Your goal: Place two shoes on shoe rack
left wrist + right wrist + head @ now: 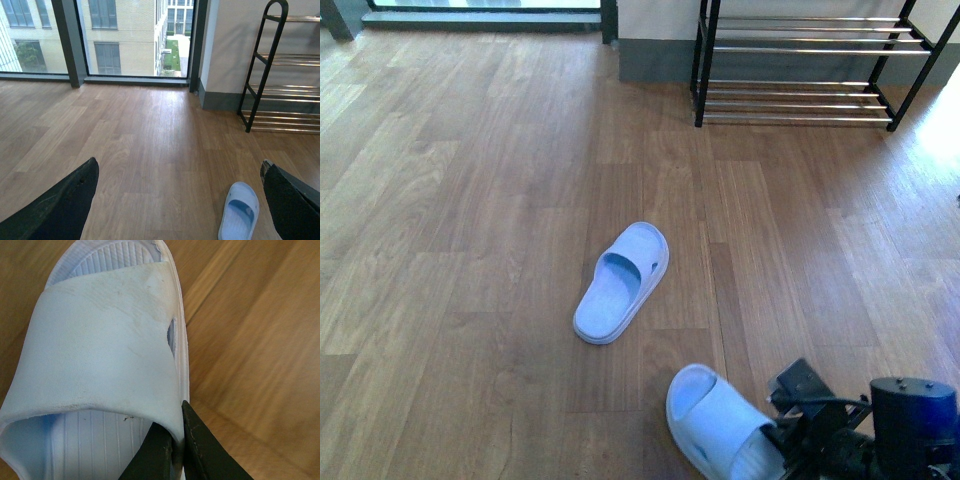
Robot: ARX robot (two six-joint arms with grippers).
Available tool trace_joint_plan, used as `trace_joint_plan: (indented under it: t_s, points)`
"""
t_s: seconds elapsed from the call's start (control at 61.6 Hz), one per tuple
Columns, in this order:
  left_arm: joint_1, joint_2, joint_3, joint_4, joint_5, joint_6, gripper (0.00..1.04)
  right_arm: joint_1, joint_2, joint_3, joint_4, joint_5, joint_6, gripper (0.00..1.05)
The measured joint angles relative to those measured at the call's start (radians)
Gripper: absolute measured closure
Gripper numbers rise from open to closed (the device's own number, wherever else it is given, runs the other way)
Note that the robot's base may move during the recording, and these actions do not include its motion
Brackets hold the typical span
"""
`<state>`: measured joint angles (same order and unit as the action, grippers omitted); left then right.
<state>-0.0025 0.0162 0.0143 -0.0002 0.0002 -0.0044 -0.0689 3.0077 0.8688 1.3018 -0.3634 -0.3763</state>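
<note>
The two shoes are in view in the front view. The shoe rack [800, 48] stands against the far wall at the back right, black-framed with chrome bars; it also shows in the left wrist view [259, 75]. My right gripper [173, 416] is shut on the strap edge of a light blue slide sandal [105, 350], one finger inside the strap and one outside. In the front view that sandal [720, 418] lies at the near right on the floor, with the right gripper [785, 440] at its heel side. My left gripper [179, 162] is open and holds nothing.
A second light blue slide sandal [620, 283] lies on the wooden floor mid-room, also seen between the left gripper's spread fingers [240, 212]. Floor-to-ceiling windows [130, 35] run along the far left wall. Bare wooden floor lies between the sandals and the rack.
</note>
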Motion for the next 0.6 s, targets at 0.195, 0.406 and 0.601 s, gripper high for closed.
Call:
trace_joint_plan:
  t_s: [0.195, 0.406, 0.601]
  points:
    - [0.000, 0.000, 0.000, 0.000, 0.000, 0.000, 0.09, -0.090, -0.269, -0.171, 0.075, 0.115, 0.146, 1.03]
    - [0.000, 0.000, 0.000, 0.000, 0.000, 0.000, 0.09, -0.257, -0.829, -0.478, -0.087, 0.176, 0.279, 1.03]
    - [0.000, 0.000, 0.000, 0.000, 0.000, 0.000, 0.09, -0.395, -1.458, -0.660, -0.468, 0.109, 0.332, 1.03]
